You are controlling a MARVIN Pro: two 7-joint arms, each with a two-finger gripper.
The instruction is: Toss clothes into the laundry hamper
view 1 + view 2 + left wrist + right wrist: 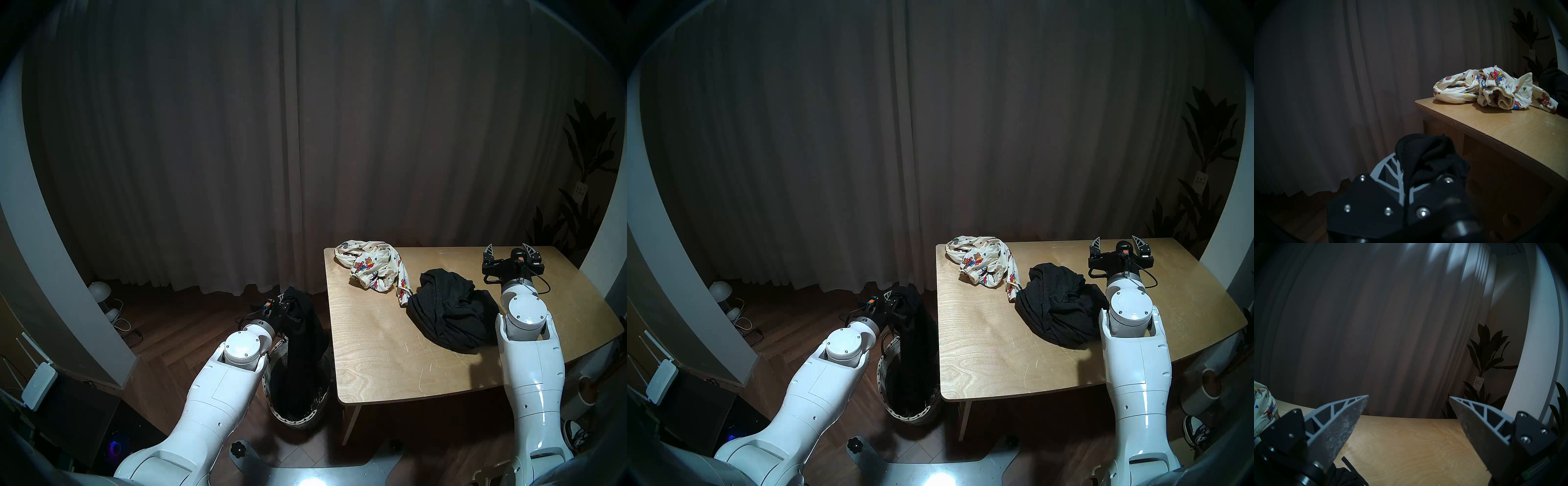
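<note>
My left gripper [286, 298] [1407, 161] is shut on the black garment [300, 342] [915, 346], which hangs from it down into the woven laundry hamper [298, 419] [910, 415] on the floor beside the table's left edge. The cream bear-print garment [369, 268] [1491, 88] lies crumpled at the table's far left. The charcoal grey garment [448, 312] [1058, 305] is heaped beside it, mid-table. Over the table's far right my right gripper [506, 246] [1408, 396] stands open with nothing between its fingers, just beyond the grey heap.
The light wooden table [390, 366] stands right of the hamper. Dark curtains [237, 152] hang behind. A plant [587, 163] is at the far right. A lamp and cables [108, 305] lie on the floor at left, a router [37, 383] nearer, a shoe [576, 434] by my right arm.
</note>
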